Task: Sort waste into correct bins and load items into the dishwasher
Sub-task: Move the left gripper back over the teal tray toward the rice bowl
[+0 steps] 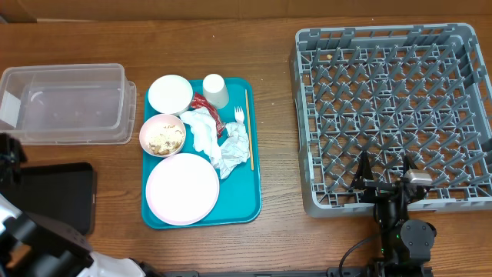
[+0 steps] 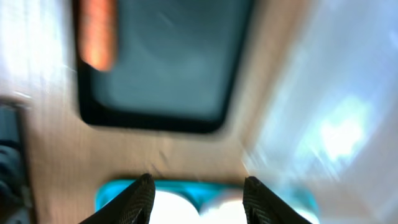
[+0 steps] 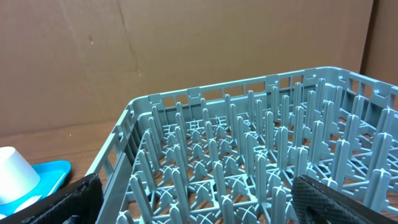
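The teal tray (image 1: 250, 196) carries a pale plate (image 1: 182, 188), an empty white bowl (image 1: 170, 94), a bowl holding rice scraps (image 1: 162, 135), a cup (image 1: 216, 91), a red wrapper (image 1: 203, 103), crumpled napkins (image 1: 219, 140), a fork (image 1: 241, 117) and a thin stick (image 1: 249, 131). The clear tub (image 1: 63, 104) and the black tray (image 1: 54, 192) lie at the left. In the blurred left wrist view, my left gripper (image 2: 198, 182) hangs open and empty above the wood between the black tray (image 2: 168, 68), which holds an orange piece (image 2: 98, 31), and the teal tray (image 2: 205, 190). My right gripper (image 1: 388, 178) (image 3: 205, 199) stands wide open over the grey dishwasher rack (image 1: 392, 115) (image 3: 249, 155), at its near edge.
Brown cardboard walls the far side of the table behind the rack (image 3: 155, 50). The left arm's dark links (image 1: 38, 238) fill the near left corner beside the black tray. Bare wood runs between the teal tray and the rack.
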Controlling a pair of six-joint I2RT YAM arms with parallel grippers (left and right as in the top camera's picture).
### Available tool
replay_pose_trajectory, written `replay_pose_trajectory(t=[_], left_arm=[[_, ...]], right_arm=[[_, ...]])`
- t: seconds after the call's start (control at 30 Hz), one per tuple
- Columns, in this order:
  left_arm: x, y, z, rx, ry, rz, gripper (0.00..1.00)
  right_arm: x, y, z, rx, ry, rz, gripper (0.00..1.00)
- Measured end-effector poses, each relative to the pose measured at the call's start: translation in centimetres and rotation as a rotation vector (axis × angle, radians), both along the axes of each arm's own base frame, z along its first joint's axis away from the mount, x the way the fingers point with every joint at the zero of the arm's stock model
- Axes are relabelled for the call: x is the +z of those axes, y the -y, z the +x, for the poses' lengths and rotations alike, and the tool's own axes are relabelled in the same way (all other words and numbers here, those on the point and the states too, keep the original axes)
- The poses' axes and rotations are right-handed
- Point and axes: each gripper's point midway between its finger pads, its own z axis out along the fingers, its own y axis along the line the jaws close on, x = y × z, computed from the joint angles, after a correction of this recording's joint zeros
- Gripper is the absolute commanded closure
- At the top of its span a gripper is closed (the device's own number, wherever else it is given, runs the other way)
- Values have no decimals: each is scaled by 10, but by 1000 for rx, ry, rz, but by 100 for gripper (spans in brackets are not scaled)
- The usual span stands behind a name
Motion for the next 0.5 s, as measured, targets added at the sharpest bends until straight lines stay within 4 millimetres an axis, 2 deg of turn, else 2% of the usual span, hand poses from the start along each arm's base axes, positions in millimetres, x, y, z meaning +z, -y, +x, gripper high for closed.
replay_pose_trajectory(t=[0.07,0.13,0.17,0.23,0.27,0.3,0.33,0.37,0.4,0.5], left_arm=[[27,30,26,-106,185,-49,50],[46,57,45,-217,298,-76,48],[60,80,60,-326,381,-86,46],[71,106,75,-459,440,-86,38],[78,129,88,-586,482,-77,32],[80,140,93,-645,498,-75,16],[82,174,105,-810,521,-72,6],[83,189,108,-887,527,-70,1],[80,215,113,-1014,510,-45,0],[68,257,114,-1239,416,33,0]], right_arm=[[0,0,0,0,0,0,0],[0,0,0,0,1,0,0],[0,0,0,-1,0,0,0],[0,0,0,0,0,0,0],[0,0,0,0,0,0,0],[0,0,0,-1,0,0,0],[0,0,0,0,1,0,0],[0,0,0,-1,0,0,0],[0,0,0,-1,1,0,0],[0,0,0,0,0,0,0]])
